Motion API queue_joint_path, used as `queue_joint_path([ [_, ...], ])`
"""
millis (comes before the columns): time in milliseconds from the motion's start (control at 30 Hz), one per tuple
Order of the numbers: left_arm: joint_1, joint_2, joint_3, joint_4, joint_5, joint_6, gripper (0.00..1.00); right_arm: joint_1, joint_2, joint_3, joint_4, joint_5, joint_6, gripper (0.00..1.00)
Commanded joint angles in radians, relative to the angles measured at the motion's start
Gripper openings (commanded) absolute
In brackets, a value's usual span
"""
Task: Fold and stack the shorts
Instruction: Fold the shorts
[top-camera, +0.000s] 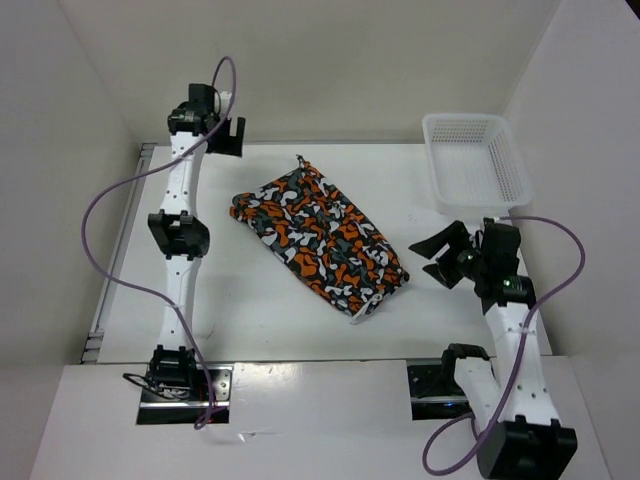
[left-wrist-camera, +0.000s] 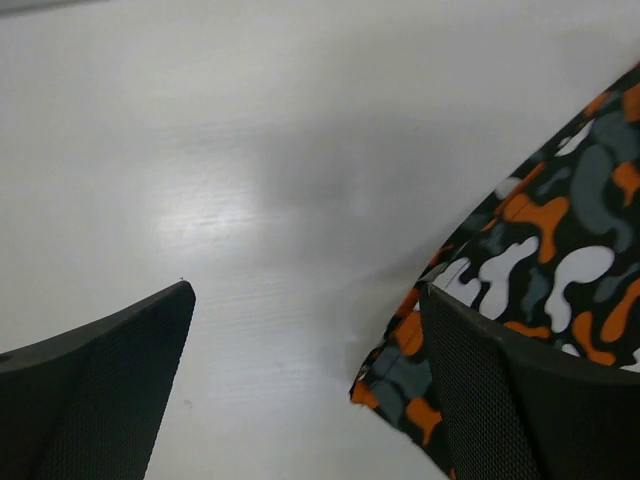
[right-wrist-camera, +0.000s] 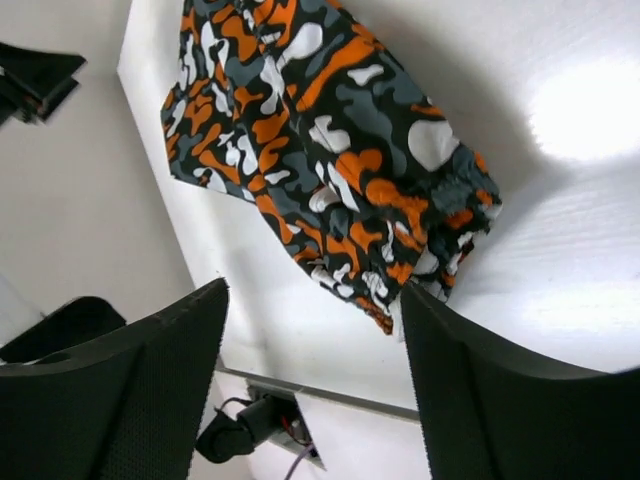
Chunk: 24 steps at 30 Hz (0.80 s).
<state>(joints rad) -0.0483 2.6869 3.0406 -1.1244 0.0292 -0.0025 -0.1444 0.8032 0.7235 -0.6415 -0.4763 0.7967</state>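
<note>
Orange-black-grey-white camouflage fabric shorts (top-camera: 320, 240) lying diagonally, far-left to near-right | right fingers (top-camera: 432, 258) hovering nearer, gaping, empty | left fingers (top-camera: 228, 135) gaping, empty

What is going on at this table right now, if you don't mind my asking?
Two robot arms are working on a pair of camouflage-print shorts, which lie as a folded bundle, set diagonally, in the middle of the table. Neither arm holds them. The left end effector is open over bare table by the shorts' far left corner, and the right end effector is open just off their near right end. A white mesh basket sits at the far right.
</note>
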Motion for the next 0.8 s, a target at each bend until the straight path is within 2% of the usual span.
queue_joint_path([
  [0,0.014,0.053,0.038,-0.176,0.083,0.002,1.00,0.059,-0.074,-0.128,-0.074,-0.031,0.094,0.77],
  [67,0.028,0.079,0.093,-0.176,0.113,0.002,1.00,0.152,-0.122,-0.223,-0.025,-0.007,0.232,0.81],
  [100,0.028,0.079,0.093,-0.176,0.126,0.002,1.00,0.258,-0.166,-0.249,0.024,0.017,0.286,0.82],
  [133,0.028,0.079,0.093,-0.176,0.138,0.002,1.00,0.311,-0.183,-0.272,0.060,0.034,0.391,0.84],
  [167,0.028,0.079,0.093,-0.176,0.150,0.002,1.00,0.356,-0.183,-0.289,0.092,0.053,0.426,0.92],
  [200,0.019,0.059,0.034,-0.176,0.176,0.002,1.00,0.414,-0.167,-0.289,0.107,0.092,0.440,0.94],
  [300,-0.015,-0.016,-0.133,-0.176,0.170,0.002,1.00,0.451,-0.041,-0.205,0.118,0.102,0.354,0.97],
  [367,-0.025,-0.080,-0.340,-0.132,0.126,0.002,1.00,0.515,0.144,-0.130,0.118,0.148,0.285,1.00],
  [433,-0.025,-0.178,-0.553,0.085,0.055,0.002,1.00,0.638,0.326,-0.079,0.134,0.228,0.271,1.00],
  [467,-0.025,-0.312,-0.846,0.282,0.038,0.002,1.00,0.661,0.374,-0.052,0.149,0.228,0.262,1.00],
  [567,-0.076,-0.488,-1.258,0.492,-0.064,0.002,1.00,0.672,0.474,-0.052,0.206,0.246,0.262,1.00],
  [633,-0.076,-0.503,-1.289,0.506,-0.046,0.002,1.00,0.663,0.494,-0.041,0.215,0.269,0.251,1.00],
  [767,-0.056,-0.457,-1.237,0.492,-0.029,0.002,1.00,0.654,0.525,-0.041,0.235,0.269,0.239,1.00],
])
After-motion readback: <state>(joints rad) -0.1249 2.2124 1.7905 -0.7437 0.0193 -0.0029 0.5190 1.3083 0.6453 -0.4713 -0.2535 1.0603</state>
